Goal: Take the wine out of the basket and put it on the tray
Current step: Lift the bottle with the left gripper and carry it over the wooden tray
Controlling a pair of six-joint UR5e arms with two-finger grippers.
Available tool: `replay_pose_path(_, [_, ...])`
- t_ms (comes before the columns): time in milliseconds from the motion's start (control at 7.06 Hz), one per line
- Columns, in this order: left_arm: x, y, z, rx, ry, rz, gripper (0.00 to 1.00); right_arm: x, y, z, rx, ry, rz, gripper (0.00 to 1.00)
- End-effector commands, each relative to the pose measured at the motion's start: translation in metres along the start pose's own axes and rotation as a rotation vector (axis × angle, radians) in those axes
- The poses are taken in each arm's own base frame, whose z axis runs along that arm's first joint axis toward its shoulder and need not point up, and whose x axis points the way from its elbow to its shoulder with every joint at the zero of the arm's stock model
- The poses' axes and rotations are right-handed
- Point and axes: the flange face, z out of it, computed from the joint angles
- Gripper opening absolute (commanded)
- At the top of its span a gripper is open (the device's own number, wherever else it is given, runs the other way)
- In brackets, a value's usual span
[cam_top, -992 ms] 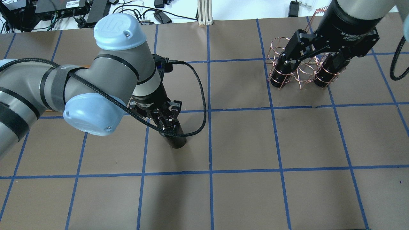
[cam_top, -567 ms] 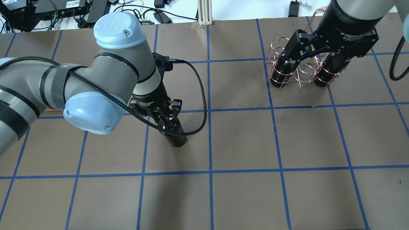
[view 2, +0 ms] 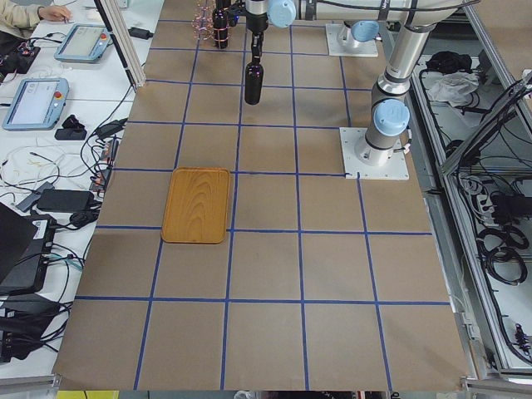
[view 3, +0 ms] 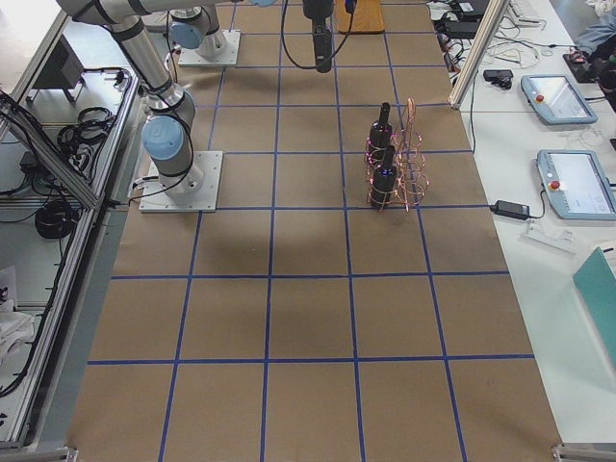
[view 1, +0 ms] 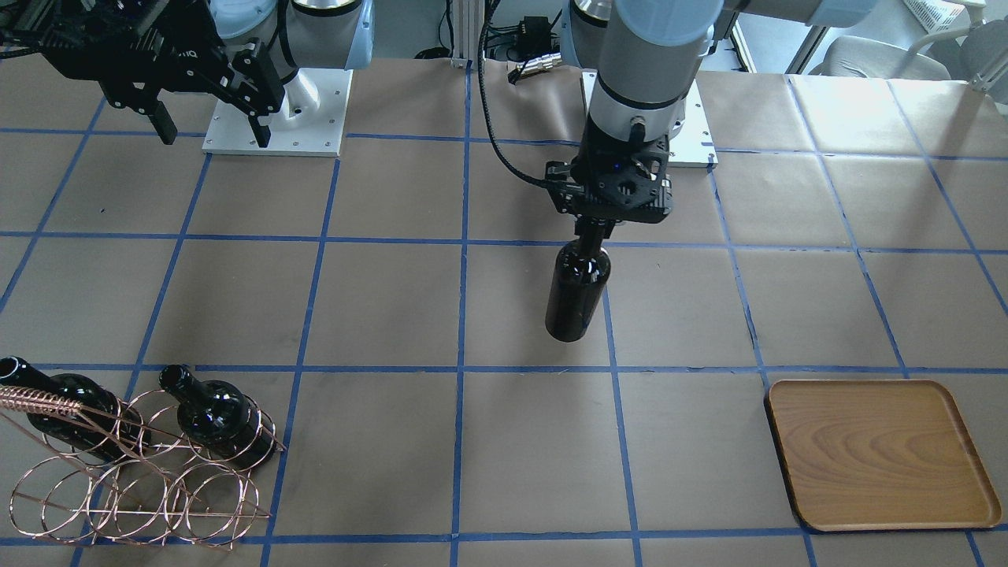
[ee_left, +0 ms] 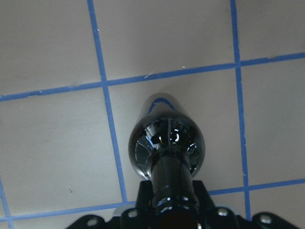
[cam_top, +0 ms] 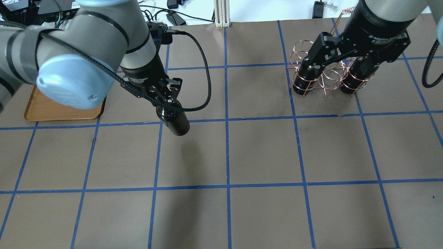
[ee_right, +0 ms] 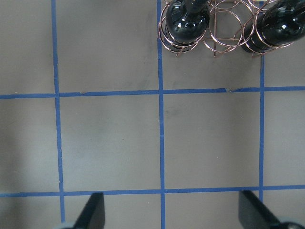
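Observation:
My left gripper [cam_top: 166,106] is shut on the neck of a glossy near-black wine bottle [cam_top: 175,122] and holds it upright, apparently just above the table. It also shows in the front view [view 1: 579,291] and the left wrist view [ee_left: 167,143]. The wooden tray [cam_top: 52,112] lies to the left, partly hidden under my left arm; the front view shows it whole [view 1: 882,457]. The copper wire basket [cam_top: 323,81] stands at the far right with two more bottles [cam_top: 306,76] [cam_top: 356,74] in it. My right gripper [view 1: 211,130] is open and empty high over bare table, on my side of the basket.
The table is brown paper with a blue tape grid. Cables and power boxes [cam_top: 86,10] lie along the far edge. The arm base plates [view 1: 276,118] sit at the robot's side. The basket's coiled handle [view 1: 35,402] sticks up.
My left arm has carried the bottle away from me and to the left, toward the tray, and the tray has come into view. The right arm has not moved.

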Motion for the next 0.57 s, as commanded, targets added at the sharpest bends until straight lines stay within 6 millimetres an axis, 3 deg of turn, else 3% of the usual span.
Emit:
replay_pose_path(0, [-0.063,-0.029,-0.013,-0.015,0.003,0.007,0.00,0.000,0.000,0.000,0.000,0.000,0.001,1.00])
replay_pose_path(425, [-0.190,-0.060,-0.030,-0.004,0.010,-0.046,0.00,0.000,0.000,0.000,0.000,0.000,0.001,1.00])
